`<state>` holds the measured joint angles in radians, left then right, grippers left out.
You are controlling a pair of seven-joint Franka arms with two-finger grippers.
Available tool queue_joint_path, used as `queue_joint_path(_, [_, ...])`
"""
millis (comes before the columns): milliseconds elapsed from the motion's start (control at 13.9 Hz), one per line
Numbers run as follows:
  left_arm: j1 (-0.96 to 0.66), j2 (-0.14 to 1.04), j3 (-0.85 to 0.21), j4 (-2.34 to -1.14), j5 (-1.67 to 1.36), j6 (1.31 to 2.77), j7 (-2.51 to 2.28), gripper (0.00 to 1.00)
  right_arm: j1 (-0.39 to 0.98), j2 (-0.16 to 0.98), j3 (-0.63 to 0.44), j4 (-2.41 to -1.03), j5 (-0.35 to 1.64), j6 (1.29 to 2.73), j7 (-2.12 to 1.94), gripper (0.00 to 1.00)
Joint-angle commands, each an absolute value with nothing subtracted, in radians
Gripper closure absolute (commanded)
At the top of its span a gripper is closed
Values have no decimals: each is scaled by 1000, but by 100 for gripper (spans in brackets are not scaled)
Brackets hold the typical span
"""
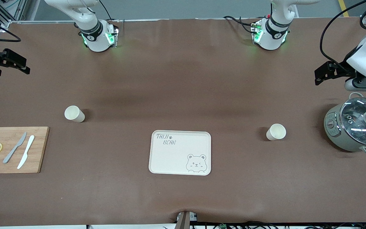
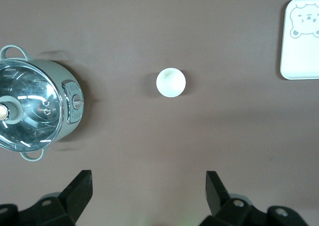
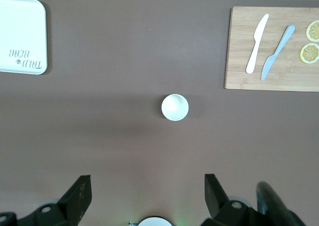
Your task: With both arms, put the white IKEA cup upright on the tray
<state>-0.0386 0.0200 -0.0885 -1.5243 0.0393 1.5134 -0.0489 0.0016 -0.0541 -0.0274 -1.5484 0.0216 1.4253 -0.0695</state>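
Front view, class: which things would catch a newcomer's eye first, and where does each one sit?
The cream tray with its bear face lies mid-table, nothing on it. Two white cups stand upright on the cloth, both farther from the camera than the tray: one cup toward the right arm's end near the bamboo cutting board, the other cup toward the left arm's end beside the glass-lidded pot. The left pincer and right pincer hang open, high above the cups.

Even overhead light, soft shadows, sharp.

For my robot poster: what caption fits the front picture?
Two cups wait beside an empty tray.
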Motion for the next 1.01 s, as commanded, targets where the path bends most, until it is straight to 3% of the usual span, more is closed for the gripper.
queue_joint_path(0, [-32, 29, -92, -1502, 58, 1508, -28, 0, -9, -46, -21, -1531, 17, 1422, -78, 0])
queue_joint_path(938, [-40, 67, -95, -1543, 52, 1529, -67, 0, -12, -29, -20, -1522, 21, 1422, -75, 0])
